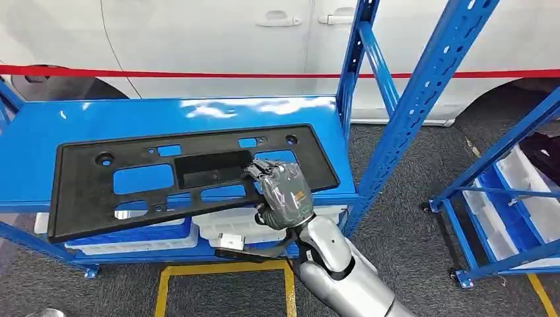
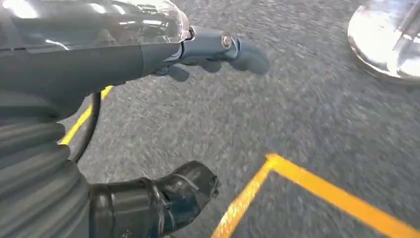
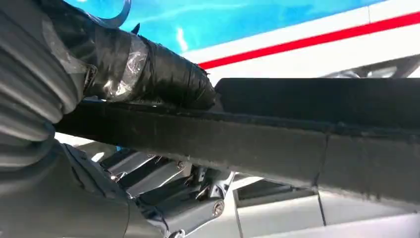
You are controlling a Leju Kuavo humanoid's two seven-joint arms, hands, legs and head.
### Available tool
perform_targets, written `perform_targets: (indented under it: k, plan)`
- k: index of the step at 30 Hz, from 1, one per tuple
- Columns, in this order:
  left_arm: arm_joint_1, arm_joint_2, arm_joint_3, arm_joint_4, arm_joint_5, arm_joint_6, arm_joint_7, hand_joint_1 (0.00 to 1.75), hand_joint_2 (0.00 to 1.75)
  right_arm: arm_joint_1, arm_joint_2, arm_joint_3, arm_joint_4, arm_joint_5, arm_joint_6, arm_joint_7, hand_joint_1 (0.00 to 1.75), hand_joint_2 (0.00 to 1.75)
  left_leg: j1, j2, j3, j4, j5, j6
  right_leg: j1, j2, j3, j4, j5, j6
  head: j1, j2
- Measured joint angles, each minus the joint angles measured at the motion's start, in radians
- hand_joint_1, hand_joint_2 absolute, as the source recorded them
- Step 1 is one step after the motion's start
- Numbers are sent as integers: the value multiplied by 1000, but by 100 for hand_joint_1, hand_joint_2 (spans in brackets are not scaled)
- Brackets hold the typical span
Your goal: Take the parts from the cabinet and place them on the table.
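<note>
On the top shelf [image 1: 39, 132] of the blue rack lies the task's thing, a long black plastic panel [image 1: 86, 191] with cut-outs and a recessed pocket at its middle; its near edge overhangs the shelf front and the whole piece sits skewed, its left end closer to the robot. The right hand [image 1: 282, 191] has this near edge clamped: in the right wrist view the taped thumb [image 3: 153, 74] sits beneath the rim while the other fingers [image 3: 188, 198] lie over the upper face.

The panel looks light, thin and fairly stiff, though a piece this long will likely sag or twist when carried from one point. The grip sits right of the panel's middle, so the longer left portion may droop and pivot as it comes free; a hold nearer the central pocket, or a second hand on the left end, would steady it. The plastic looks smooth, so a slip is possible.

The left hand [image 2: 163, 203] hangs low over grey floor marked with a yellow line [image 2: 317, 186], its fingers apart and holding nothing.

Just right of the panel stands a blue upright post [image 1: 353, 79] with diagonal braces, which the right end could catch if swung. White bins [image 1: 231, 228] sit below. Straight back toward the robot appears the most open way out.
</note>
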Motion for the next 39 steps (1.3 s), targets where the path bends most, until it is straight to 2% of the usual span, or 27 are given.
perform_targets:
  k: [1,2,3,4,6,7,8,9,11,12,15,16,17,18,21,22,23,24,26,27,31,32,33,35,37,38,39]
  plan:
    - [10,23,11,0,9,-14,-3,0,175,2,-6,0,-6,-4,-6,-4,175,175,11,2,2,-12,9,12,6,1,-1,2,-1,5,1,0]
    - [23,48,23,-7,14,-27,-10,0,175,3,-14,-2,-8,-11,-12,-8,175,175,11,7,3,-17,15,18,1,1,-6,18,-20,10,1,0]
    - [42,63,34,-25,14,-45,-8,0,175,3,-22,-5,-8,-16,-14,-15,175,175,12,8,0,-18,18,24,0,0,-23,60,-59,14,2,0]
    - [73,69,55,-93,-14,-113,36,0,175,4,-28,-8,-7,-21,-17,-25,175,175,11,12,-4,-17,19,26,-4,0,-58,144,-111,18,2,0]
    - [116,38,102,-271,-86,-262,127,0,175,11,-38,-17,-2,-25,-17,-36,175,175,10,16,-12,-15,21,27,-9,0,-113,281,-170,24,2,0]
    - [126,24,136,-351,-127,-311,144,0,175,14,-42,-20,0,-26,-16,-39,175,175,10,16,-16,-14,23,27,-10,0,-118,301,-168,25,2,0]
    - [127,11,170,-405,-166,-330,140,0,175,16,-45,-23,3,-27,-16,-40,175,175,9,15,-18,-13,24,27,-12,0,-99,273,-144,25,2,0]
    - [124,0,206,-447,-208,-336,127,0,175,16,-47,-23,5,-27,-16,-41,175,175,9,13,-19,-12,26,25,-14,0,-60,209,-109,22,2,0]
    - [108,-9,270,-478,-310,-342,126,0,175,15,-48,-24,4,-27,-16,-42,175,175,9,9,-18,-10,27,21,-14,0,43,25,-41,13,2,0]
    - [98,-7,296,-461,-372,-322,127,0,175,14,-47,-23,5,-27,-16,-43,175,175,1,8,-23,-7,29,12,-6,0,50,1,-55,10,2,0]
    - [73,26,326,-337,-472,-257,132,0,175,13,-46,-24,6,-27,-16,-42,175,175,5,8,-26,-13,39,-7,-3,1,40,0,-44,-1,2,0]
    - [65,37,331,-307,-492,-255,142,0,175,13,-45,-23,6,-27,-16,-41,175,175,6,8,-26,-17,43,-15,-5,1,40,-8,-37,-12,2,0]
    - [58,44,332,-267,-523,-264,164,0,175,12,-42,-24,6,-27,-16,-41,175,175,10,7,-31,-4,29,-20,-10,-2,42,-17,-28,-21,0,0]
    - [53,57,331,-228,-560,-283,184,0,175,10,-36,-23,7,-27,-14,-40,175,175,9,8,-46,30,-4,-22,-10,-2,39,-20,-23,-28,1,0]
    - [37,65,305,-151,-654,-346,239,0,175,2,-16,-23,14,-27,-8,-38,175,175,10,8,-132,247,-119,-30,-5,-4,26,-19,-15,-36,1,0]
    - [31,60,290,-124,-686,-371,256,0,175,1,-8,-22,19,-27,-1,-37,175,175,10,8,-148,290,-127,-31,-2,-4,22,-17,-13,-36,0,0]
    - [27,55,278,-109,-707,-389,266,0,175,-2,1,-19,24,-27,8,-35,175,175,10,8,-139,282,-113,-31,-1,-4,19,-15,-12,-35,1,0]
    - [22,46,257,-89,-735,-416,281,0,175,-8,15,-15,31,-27,17,-36,175,175,10,8,-104,221,-76,-28,-1,-4,16,-11,-12,-35,0,0]
    - [6,30,220,-60,-774,-464,311,0,175,-31,52,-2,46,-36,42,-48,175,175,10,8,-3,40,3,-18,0,-2,12,-1,-12,-34,0,0]
    - [-1,21,205,-48,-784,-478,321,0,175,-45,67,6,54,-38,49,-53,175,175,8,8,12,4,-14,-13,2,-2,7,2,-11,-30,0,0]
    - [-22,-10,164,-21,-803,-518,344,0,175,-72,117,32,78,-56,61,-67,175,175,-2,3,6,-9,4,7,3,-3,0,-2,3,-4,1,0]
    - [-27,-17,154,-15,-812,-541,352,0,175,-80,123,38,83,-65,67,-76,175,175,10,6,8,-21,16,16,4,-2,-4,7,-6,3,1,0]
    - [-30,-24,142,-10,-821,-576,363,0,175,-91,132,45,91,-80,79,-85,175,175,8,7,7,-25,20,20,2,-1,-13,29,-29,9,2,0]
    - [-40,-34,122,-2,-833,-650,383,0,175,-114,155,68,109,-115,104,-116,175,175,7,12,-4,-24,26,31,-3,0,-70,164,-116,18,2,0]
    - [-59,-42,102,7,-839,-731,400,0,175,-131,185,107,133,-152,129,-141,175,175,6,12,-15,-21,31,31,-8,-1,-119,284,-159,25,2,0]
    - [-71,-44,95,10,-840,-756,409,0,175,-140,199,128,143,-161,135,-148,175,175,7,12,-19,-18,33,30,-11,-1,-114,286,-148,26,2,0]
    - [-82,-45,87,11,-840,-774,417,0,175,-147,216,149,150,-167,139,-150,175,175,8,11,-23,-14,33,29,-13,-1,-88,242,-117,26,2,0]
